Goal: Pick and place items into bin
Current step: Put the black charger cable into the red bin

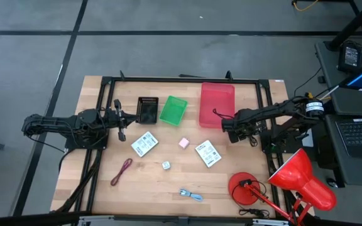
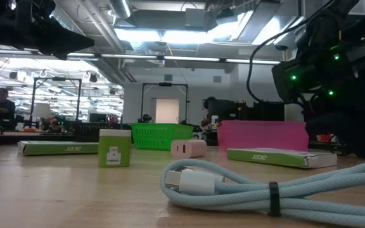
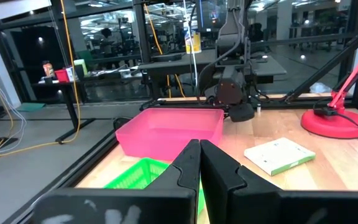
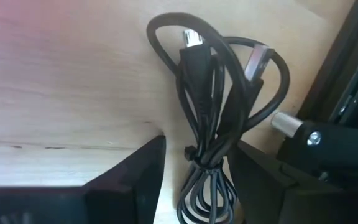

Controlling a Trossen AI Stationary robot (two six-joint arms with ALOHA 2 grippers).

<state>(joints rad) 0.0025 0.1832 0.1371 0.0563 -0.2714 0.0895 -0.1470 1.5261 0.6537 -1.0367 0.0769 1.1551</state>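
So my right gripper (image 4: 194, 180) is down at the table by the lower right corner of the red bin (image 1: 217, 103), right of centre in the high view. The fingers are spread with the coiled black cord (image 4: 213, 124) lying between them, not pinched yet as far as I can tell. To do this well I'd close on the tied middle of the bundle, not a stray loop, so both plug ends come up together, then lift clear of the bin wall before swinging over it.

One snag: a metal frame post (image 4: 328, 134) sits just beside the cord, so not much room on that side.

My left gripper (image 3: 199, 163) waits at centre left of the high view, fingers pressed together, holding nothing.

Left on the table:
- two white packets (image 1: 144, 145) (image 1: 207, 154)
- pink cube (image 1: 183, 142)
- small green-and-white box (image 1: 166, 165)
- red cord (image 1: 122, 171)
- blue-white cable (image 1: 190, 194)

The green bin (image 1: 173, 108), black tray (image 1: 147, 110) and red lamp (image 1: 294, 179) are well out of my way.
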